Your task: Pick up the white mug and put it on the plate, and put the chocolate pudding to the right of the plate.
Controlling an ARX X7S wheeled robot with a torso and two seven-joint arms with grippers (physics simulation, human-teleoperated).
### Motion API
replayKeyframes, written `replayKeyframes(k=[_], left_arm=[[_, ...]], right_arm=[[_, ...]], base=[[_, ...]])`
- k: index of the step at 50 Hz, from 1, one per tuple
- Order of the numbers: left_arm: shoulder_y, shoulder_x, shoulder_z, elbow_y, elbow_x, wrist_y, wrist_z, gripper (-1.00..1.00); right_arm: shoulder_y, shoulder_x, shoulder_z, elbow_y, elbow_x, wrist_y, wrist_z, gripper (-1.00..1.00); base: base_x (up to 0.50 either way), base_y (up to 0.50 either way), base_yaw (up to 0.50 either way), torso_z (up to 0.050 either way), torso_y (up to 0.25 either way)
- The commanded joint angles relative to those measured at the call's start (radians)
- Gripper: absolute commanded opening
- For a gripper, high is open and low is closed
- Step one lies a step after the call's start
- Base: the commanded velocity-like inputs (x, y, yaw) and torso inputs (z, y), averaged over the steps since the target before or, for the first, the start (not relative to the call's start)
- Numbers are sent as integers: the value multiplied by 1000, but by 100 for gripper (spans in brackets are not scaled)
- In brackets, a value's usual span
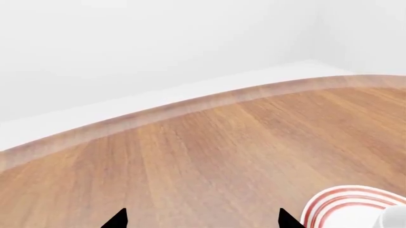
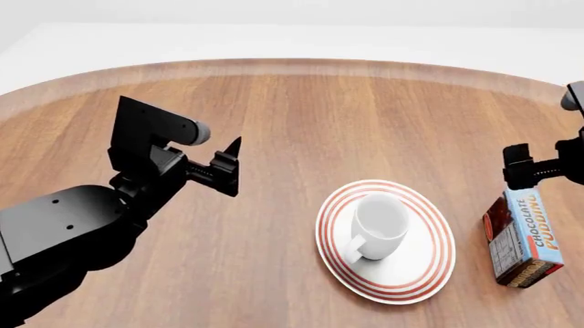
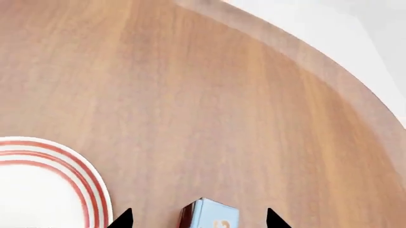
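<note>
A wooden table [image 2: 301, 116] fills the head view, with plain white floor beyond its far edge. The left gripper [image 2: 230, 167] hangs over bare wood to the left of the plate [image 2: 429, 263]; its dark fingers [image 2: 234, 147] point toward the table's middle, holding nothing, though the width of the gap cannot be told from this angle. The left arm [image 2: 64, 232] comes in bulky from the lower left corner. The white mug [image 2: 379, 225] stands upright on the plate, its handle turned toward the robot. The chocolate pudding [image 2: 524, 236] lies flat on the wood just right of the plate, apart from its rim, lettered face up. The right gripper [image 2: 527, 167] sits above the box's far end; whether it touches the box cannot be told here. The right arm enters from the right edge.

In the left wrist view the same wood runs out to a curved edge and a white background. Two black fingertips [image 1: 116, 219] stand far apart with only bare table between them, so this claw is wide and empty. The plate [image 1: 345, 202] shows at the corner, beside one tip.

In the right wrist view, wood again, with the table edge crossing a corner. The fingertips [image 3: 121, 218] are spread wide, the end of the chocolate pudding [image 3: 210, 214] sits between them, clear of both. The plate [image 3: 44, 180] lies to one side.
</note>
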State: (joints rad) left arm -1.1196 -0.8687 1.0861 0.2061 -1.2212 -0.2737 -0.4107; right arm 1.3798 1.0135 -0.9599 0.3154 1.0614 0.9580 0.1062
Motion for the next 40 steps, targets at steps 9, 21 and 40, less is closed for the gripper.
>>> replayKeyframes(k=[9, 21, 40], left_arm=[[6, 16, -32, 0, 14, 15, 15, 100], [14, 5, -36, 16, 13, 19, 9, 100], [30, -77, -41, 171, 55, 23, -77, 100]], right_arm=[[25, 94, 56, -412, 60, 23, 19, 100], [64, 144, 74, -678, 105, 64, 59, 100], [-7, 236, 171, -937, 279, -104, 187, 100]], base=[[0, 0, 0, 0, 0], [0, 0, 0, 0, 0], [0, 0, 0, 0, 0]])
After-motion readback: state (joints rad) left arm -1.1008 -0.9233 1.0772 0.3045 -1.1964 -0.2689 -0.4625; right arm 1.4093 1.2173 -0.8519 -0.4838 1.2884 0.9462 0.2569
